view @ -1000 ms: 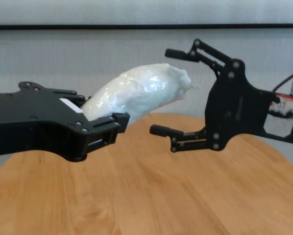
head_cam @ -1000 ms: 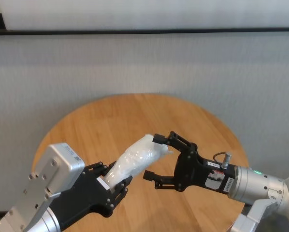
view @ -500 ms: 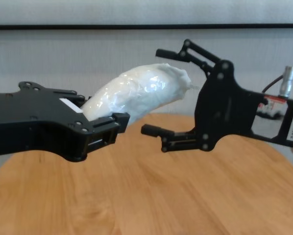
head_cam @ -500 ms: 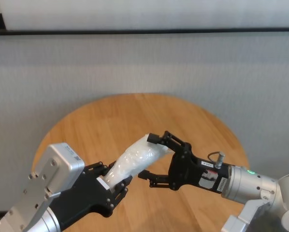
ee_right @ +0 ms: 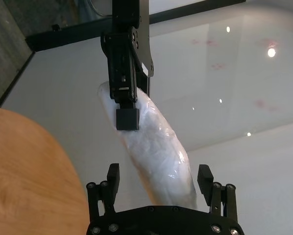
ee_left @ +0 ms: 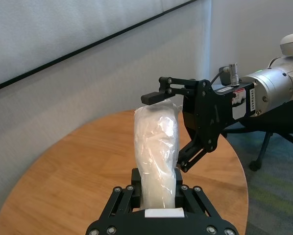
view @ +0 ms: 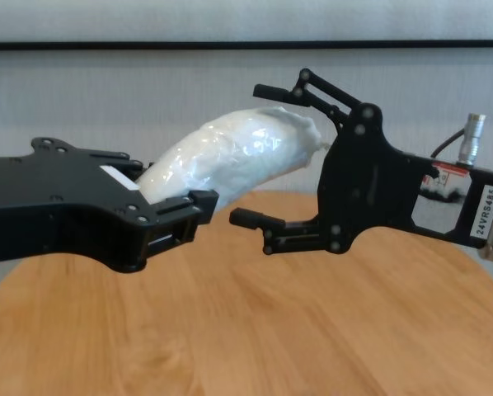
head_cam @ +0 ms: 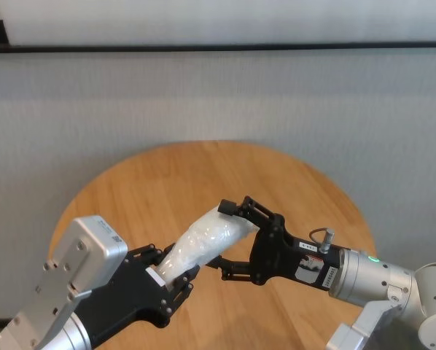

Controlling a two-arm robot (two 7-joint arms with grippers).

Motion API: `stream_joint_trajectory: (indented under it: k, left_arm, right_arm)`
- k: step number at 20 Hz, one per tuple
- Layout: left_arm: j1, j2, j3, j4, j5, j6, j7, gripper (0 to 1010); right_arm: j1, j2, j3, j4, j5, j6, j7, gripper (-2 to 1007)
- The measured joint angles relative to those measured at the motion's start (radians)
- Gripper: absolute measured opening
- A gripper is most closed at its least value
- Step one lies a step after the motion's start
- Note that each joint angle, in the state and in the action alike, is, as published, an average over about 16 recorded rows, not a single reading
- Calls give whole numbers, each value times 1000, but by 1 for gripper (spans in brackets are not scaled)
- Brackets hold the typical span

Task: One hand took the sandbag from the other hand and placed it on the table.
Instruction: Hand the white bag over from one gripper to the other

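Note:
The white crinkly sandbag (head_cam: 203, 244) (view: 230, 157) is held up over the round wooden table (head_cam: 203, 168) (view: 230, 330). My left gripper (head_cam: 176, 275) (ee_left: 158, 183) is shut on its near end. My right gripper (head_cam: 219, 235) (view: 255, 153) comes in from the right and is open. One finger is above and one below the sandbag's far end, and neither touches it. In the right wrist view the sandbag (ee_right: 156, 142) runs between the right gripper's (ee_right: 158, 178) spread fingers, with a left gripper finger (ee_right: 127, 117) pressed on it farther off.
A grey wall stands behind the table. In the left wrist view an office chair base (ee_left: 256, 161) stands on the carpet beyond the table's edge. The wooden tabletop (ee_right: 29, 166) lies below both grippers.
My right gripper has moved left toward the sandbag, still open, and its fingers now straddle the bag's far end. The left gripper and sandbag have stayed put.

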Motion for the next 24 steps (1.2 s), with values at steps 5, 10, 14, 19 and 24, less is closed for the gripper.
stream_joint_trajectory:
  k: [5,10,14,19,24]
  left_arm:
    - [0,0,0,0,0,0,0,383]
    - [0,0,0,0,0,0,0,383]
    - [0,0,0,0,0,0,0,383]
    - [0,0,0,0,0,0,0,383]
    - [0,0,0,0,0,0,0,383]
  right_arm:
    - [2,0,-5,2,-10,4,-22,1000]
    - [4,0,-12,4,-17,9,-42,1000]
    - [7,1,-18,6,-24,14,-53,1000]
    - [8,5,-27,5,-20,29,-55,1000]
    - [8,9,-34,2,-13,43,-52,1000]
